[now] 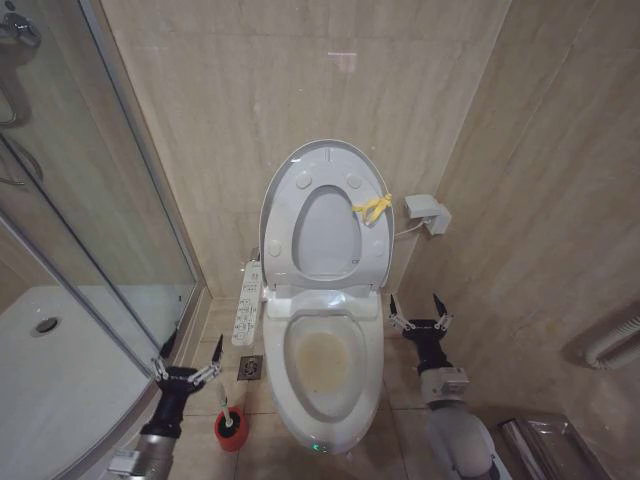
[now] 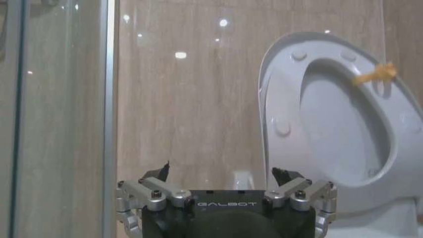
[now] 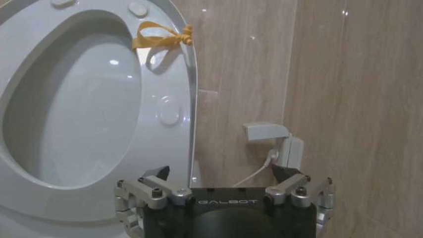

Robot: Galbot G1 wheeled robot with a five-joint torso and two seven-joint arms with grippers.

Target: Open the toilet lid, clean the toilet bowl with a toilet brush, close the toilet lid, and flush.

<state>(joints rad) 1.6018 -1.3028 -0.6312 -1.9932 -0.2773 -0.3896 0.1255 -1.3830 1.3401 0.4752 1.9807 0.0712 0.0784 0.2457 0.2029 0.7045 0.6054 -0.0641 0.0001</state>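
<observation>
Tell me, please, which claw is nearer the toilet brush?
The left claw: the toilet brush stands in its red holder just beside it; the right claw is across the bowl.

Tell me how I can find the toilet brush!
Look at the white toilet bowl with its lid up. On the floor to its left stands a small red holder cup, just past the left gripper. The toilet brush sticks up from it: thin white handle, dark bristles.

The toilet lid (image 1: 325,215) stands raised at 12 o'clock behind the toilet bowl (image 1: 322,365); the toilet brush (image 1: 229,418) stands at 9 o'clock beside it.
</observation>
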